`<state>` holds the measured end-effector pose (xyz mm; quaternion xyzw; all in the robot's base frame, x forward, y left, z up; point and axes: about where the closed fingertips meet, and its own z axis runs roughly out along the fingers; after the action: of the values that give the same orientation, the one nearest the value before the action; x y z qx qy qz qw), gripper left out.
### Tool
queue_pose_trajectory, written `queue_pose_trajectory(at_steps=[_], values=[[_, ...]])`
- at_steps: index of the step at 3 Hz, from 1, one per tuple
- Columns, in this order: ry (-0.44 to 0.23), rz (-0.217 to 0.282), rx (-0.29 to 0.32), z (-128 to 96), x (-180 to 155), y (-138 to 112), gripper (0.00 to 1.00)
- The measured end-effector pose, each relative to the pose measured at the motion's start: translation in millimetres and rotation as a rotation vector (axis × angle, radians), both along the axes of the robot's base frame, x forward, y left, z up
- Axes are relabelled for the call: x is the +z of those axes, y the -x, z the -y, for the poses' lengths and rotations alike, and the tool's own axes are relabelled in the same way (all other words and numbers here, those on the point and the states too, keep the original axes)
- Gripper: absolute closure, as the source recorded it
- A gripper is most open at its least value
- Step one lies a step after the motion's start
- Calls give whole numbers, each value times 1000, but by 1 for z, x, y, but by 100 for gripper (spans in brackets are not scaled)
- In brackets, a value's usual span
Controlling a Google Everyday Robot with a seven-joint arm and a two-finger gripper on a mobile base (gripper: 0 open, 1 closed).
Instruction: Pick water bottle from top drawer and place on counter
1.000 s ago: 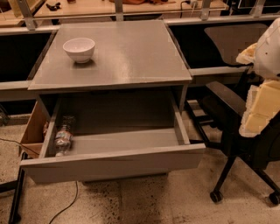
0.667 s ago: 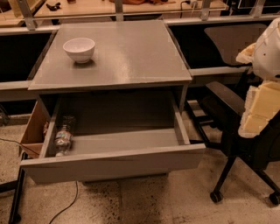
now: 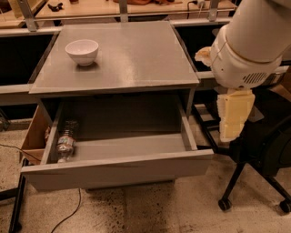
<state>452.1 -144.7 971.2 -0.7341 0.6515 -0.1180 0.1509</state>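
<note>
The water bottle (image 3: 65,141) is small, clear and crinkled. It lies on its side at the left end of the open top drawer (image 3: 118,170), along the grey left inner wall. The drawer is pulled out below the counter (image 3: 122,59), a flat grey cabinet top. My gripper (image 3: 234,116) is cream-coloured and hangs down from the big white arm at the right. It is beside the drawer's right end, level with the counter edge and far from the bottle. It holds nothing that I can see.
A round white bowl (image 3: 82,51) stands on the counter's back left. A brown wooden box (image 3: 32,136) sits on the floor left of the drawer. A black wheeled office chair is under my arm at the right. A light wooden tabletop (image 3: 109,7) runs along the back.
My arm and gripper have moved left, toward the cabinet's right side, and fill more of the view. The bottle, drawer and bowl have not moved.
</note>
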Motion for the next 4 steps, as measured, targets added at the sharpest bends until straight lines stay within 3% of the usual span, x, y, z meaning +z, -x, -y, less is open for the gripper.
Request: queue_pose_trajectory(at_steps=[2,4], values=[[154,21,393,-114,-18,-24,0],[241,-5,738,-196,-61,-35,0]])
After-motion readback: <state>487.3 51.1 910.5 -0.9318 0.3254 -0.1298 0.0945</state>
